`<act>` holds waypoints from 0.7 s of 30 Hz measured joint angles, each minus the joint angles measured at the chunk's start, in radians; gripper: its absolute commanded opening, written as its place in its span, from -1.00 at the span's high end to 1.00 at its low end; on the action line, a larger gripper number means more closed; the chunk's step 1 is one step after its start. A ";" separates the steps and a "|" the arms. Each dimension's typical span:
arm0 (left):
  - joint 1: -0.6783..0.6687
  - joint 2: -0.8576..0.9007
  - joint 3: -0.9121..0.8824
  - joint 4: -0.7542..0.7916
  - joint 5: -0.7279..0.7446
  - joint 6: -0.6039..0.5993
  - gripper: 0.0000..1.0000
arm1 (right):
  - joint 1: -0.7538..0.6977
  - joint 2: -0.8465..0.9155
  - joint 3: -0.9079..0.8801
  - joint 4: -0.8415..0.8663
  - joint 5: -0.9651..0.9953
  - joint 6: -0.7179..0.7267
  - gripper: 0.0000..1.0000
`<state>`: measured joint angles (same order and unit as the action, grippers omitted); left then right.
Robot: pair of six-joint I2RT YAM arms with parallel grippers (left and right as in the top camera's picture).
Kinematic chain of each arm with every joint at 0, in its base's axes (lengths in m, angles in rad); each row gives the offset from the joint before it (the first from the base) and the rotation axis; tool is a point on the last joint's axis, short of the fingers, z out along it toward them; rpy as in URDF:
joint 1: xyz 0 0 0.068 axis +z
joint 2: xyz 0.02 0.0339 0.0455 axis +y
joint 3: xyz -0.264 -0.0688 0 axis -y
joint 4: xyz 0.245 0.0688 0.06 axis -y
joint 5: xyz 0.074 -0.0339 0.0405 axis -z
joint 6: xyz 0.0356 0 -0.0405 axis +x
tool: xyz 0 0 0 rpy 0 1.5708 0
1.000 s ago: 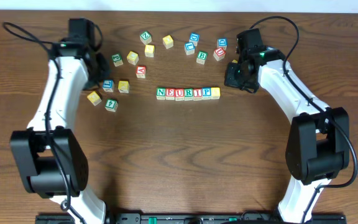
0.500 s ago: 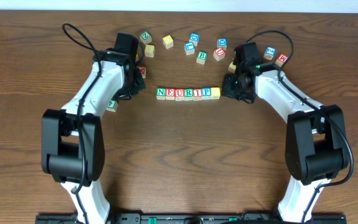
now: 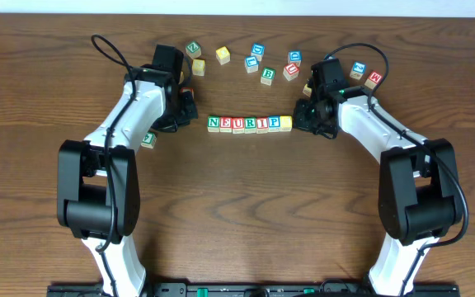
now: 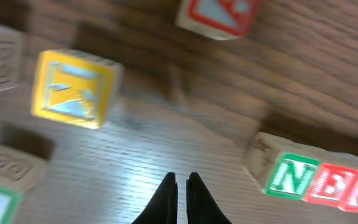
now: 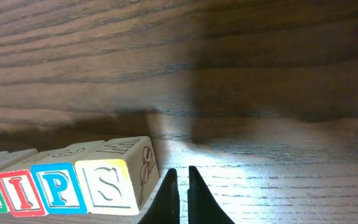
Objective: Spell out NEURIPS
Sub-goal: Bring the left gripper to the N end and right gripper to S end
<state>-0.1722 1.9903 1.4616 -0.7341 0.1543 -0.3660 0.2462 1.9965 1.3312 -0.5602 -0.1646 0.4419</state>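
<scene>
The row of cubes (image 3: 249, 124) lay near the middle of the surface (image 3: 246, 206), its seven pale blocks touching side by side and reading N, E, U, R, I, P, S. In the overhead view the row ran straight between the two arms. The N cube (image 4: 289, 176), lettered in green, closed the row's left end, and the S cube (image 5: 110, 186), framed in yellow, closed its right end beside the blue P.

The left gripper (image 4: 182, 186) sat low over the wood just beside the N cube, its fingers pressed together and pinching nothing. The right gripper (image 5: 180, 180) sat just beside the S cube, likewise pressed together and empty; whether it touched the block could not be told.

A blurred yellow-faced cube (image 4: 73, 87) lay apart from the row on the left gripper's far side. More loose cubes (image 3: 258, 51) were scattered along the far edge of the surface, behind the row.
</scene>
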 measured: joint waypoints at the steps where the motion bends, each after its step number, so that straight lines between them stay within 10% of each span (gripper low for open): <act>1: 0.000 0.002 0.000 0.002 0.012 0.004 0.85 | 0.000 0.000 0.000 0.000 0.000 0.000 0.96; 21: 0.000 0.019 -0.060 0.099 0.182 0.087 0.85 | 0.000 0.000 0.000 0.001 0.000 0.002 0.95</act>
<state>-0.1722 2.0090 1.4014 -0.6353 0.3363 -0.2787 0.2466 1.9965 1.3312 -0.5594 -0.1650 0.4442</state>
